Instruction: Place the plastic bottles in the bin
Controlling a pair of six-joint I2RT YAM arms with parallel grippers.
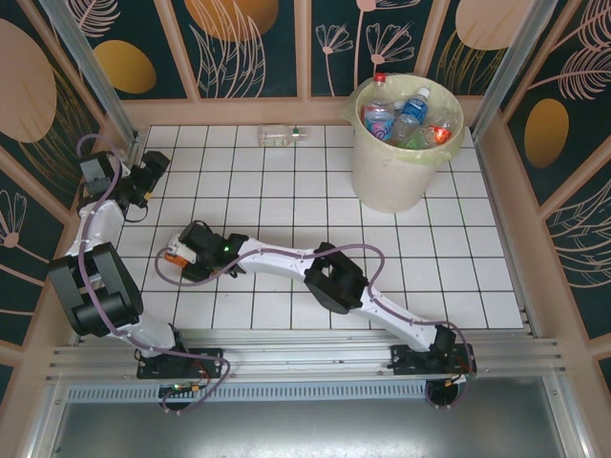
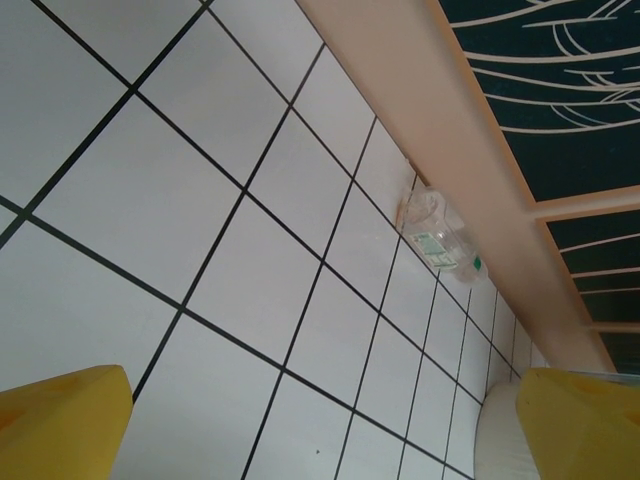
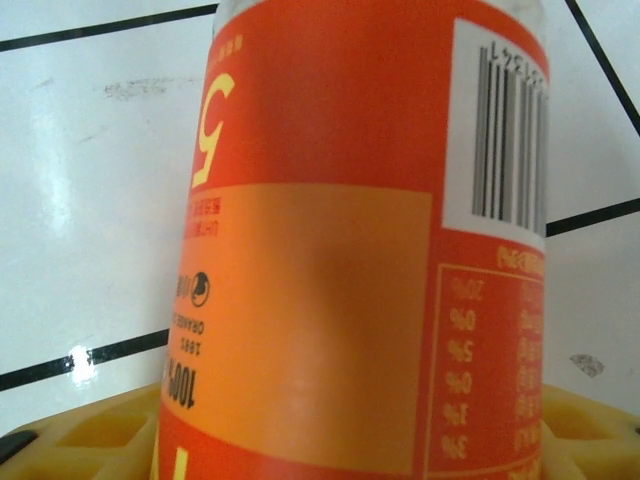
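Right gripper (image 1: 175, 256): set around one orange-labelled bottle (image 3: 350, 240) lying on the white tiled worktop (image 1: 286, 191), left of centre. Clenched on it, not merely straddling it. Yellow fingers (image 3: 80, 435) visible under the label in the right wrist view, with the barcode panel turned toward the camera.

Left gripper (image 2: 320, 420): released, spread wide, grasping nothing, positioned near the left wall of the worktop.

Beyond the left gripper, against the far wall (image 1: 239, 110): one clear bottle (image 2: 440, 235) with a green cap, lying on its side, well apart from both grippers.

Bottles outside the bin: two.

At the far right corner: one bin (image 1: 401, 186), upright, lined with a pale bag. Inside, three bottles distinguishable: one red-capped bottle (image 1: 380, 79), one blue-labelled bottle (image 1: 412, 107), one red-orange bottle (image 1: 440, 134). Full count inside not readable.
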